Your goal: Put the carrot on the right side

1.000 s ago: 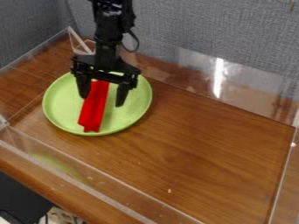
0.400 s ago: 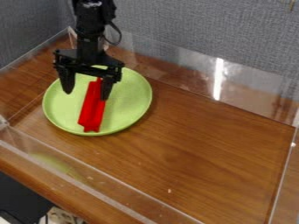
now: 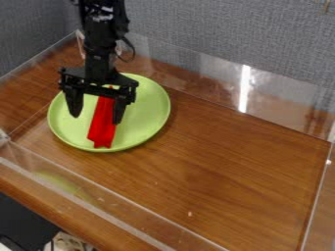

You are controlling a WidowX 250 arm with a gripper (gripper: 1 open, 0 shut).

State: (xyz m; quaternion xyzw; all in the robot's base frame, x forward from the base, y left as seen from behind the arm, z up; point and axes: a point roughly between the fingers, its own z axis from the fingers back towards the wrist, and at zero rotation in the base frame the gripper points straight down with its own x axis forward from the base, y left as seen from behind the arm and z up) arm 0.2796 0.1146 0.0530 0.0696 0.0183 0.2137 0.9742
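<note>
Red carrot (image 3: 102, 125) on the plate (image 3: 140, 130), between the spread gripper's (image 3: 97, 112) fingertips.

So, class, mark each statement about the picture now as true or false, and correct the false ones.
1. The carrot is red. True.
2. The plate is blue. False: it is green.
3. The carrot lies on the plate. True.
4. The plate sits at the right end of the table. False: it is toward the left.
5. The robot's hand is over the right end of the table. False: it is over the plate.
</note>
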